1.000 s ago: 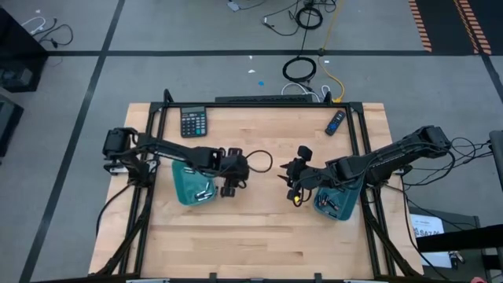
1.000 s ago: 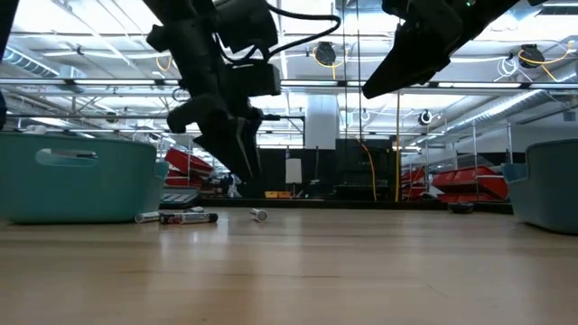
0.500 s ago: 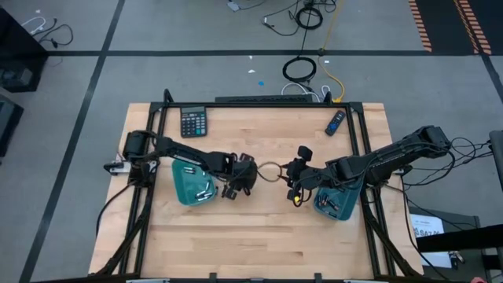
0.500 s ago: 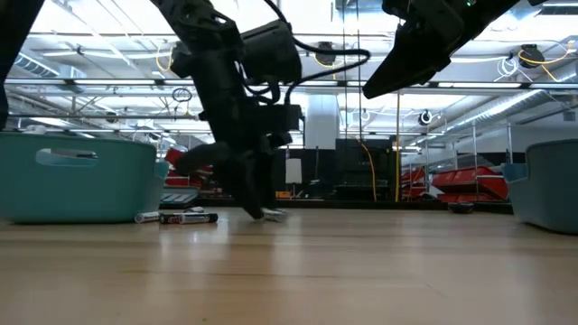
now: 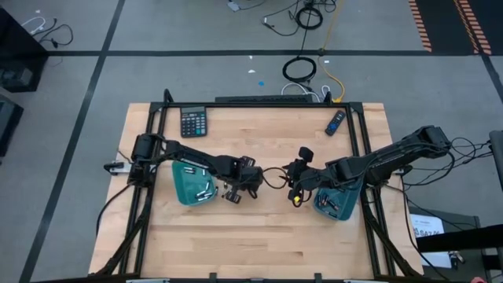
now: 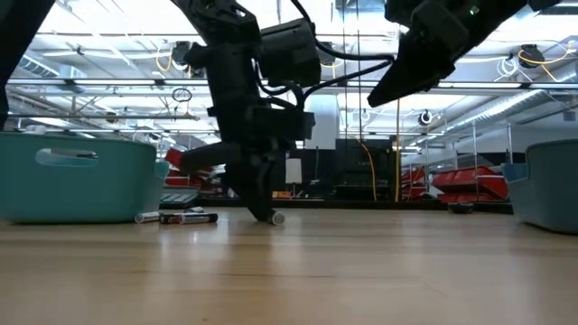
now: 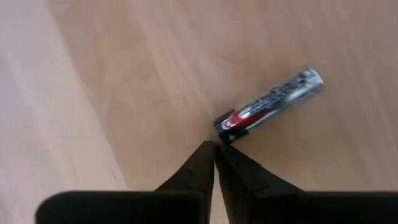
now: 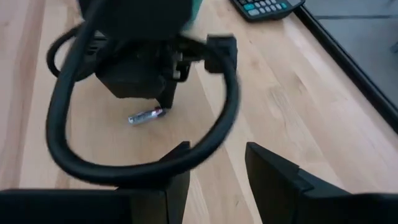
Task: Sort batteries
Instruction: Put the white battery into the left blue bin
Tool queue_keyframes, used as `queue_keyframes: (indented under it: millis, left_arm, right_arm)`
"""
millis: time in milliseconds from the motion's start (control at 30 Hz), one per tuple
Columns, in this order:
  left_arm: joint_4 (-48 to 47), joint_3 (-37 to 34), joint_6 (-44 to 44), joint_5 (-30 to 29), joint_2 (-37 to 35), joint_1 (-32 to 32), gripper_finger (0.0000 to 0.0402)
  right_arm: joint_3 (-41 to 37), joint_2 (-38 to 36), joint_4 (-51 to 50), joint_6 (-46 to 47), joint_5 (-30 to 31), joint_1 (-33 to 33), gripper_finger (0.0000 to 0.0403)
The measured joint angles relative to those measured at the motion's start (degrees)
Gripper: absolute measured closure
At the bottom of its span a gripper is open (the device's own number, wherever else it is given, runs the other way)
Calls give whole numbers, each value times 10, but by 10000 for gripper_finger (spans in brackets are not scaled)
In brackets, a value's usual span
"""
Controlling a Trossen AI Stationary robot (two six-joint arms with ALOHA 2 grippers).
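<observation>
Left tool [image 7: 215,155] now lowered to tabletop [image 5: 259,236], pinched together beside battery [image 7: 268,106], nothing gripped; right tool [image 8: 217,158] apart; loose batteries [image 6: 176,217] unsorted.

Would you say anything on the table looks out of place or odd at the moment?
Yes. The left gripper has shut right beside a loose battery in the table's middle, its fingertips pinched together at the red end with nothing between them. A few more batteries lie on the wood outside the left teal tray.
</observation>
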Motion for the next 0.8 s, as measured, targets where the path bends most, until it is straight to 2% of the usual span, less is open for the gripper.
queue_keyframes:
  millis: [100,200,267,333,400,467,633,800]
  left_arm:
    - [-24,6,-33,-31,-15,-1,355]
    - [-65,7,-79,-46,-33,-4,322]
    - [-88,7,-152,-18,-36,-5,301]
    - [-116,6,-224,50,-38,-4,290]
    - [-108,6,-290,124,-39,-3,286]
    - [-78,6,-365,162,-39,-8,286]
    - [-1,6,-517,166,-39,-11,286]
    - [10,7,-610,157,-36,1,285]
  right_arm:
    - [-14,0,3,15,0,0,258]
    - [-22,0,0,26,0,0,258]
    - [-22,0,3,32,-2,0,258]
    - [-22,0,6,34,-10,0,258]
    - [-22,0,13,34,-12,0,258]
    - [-22,0,20,31,-12,0,258]
    - [-22,0,46,10,-28,0,258]
    - [-22,0,46,7,-46,2,258]
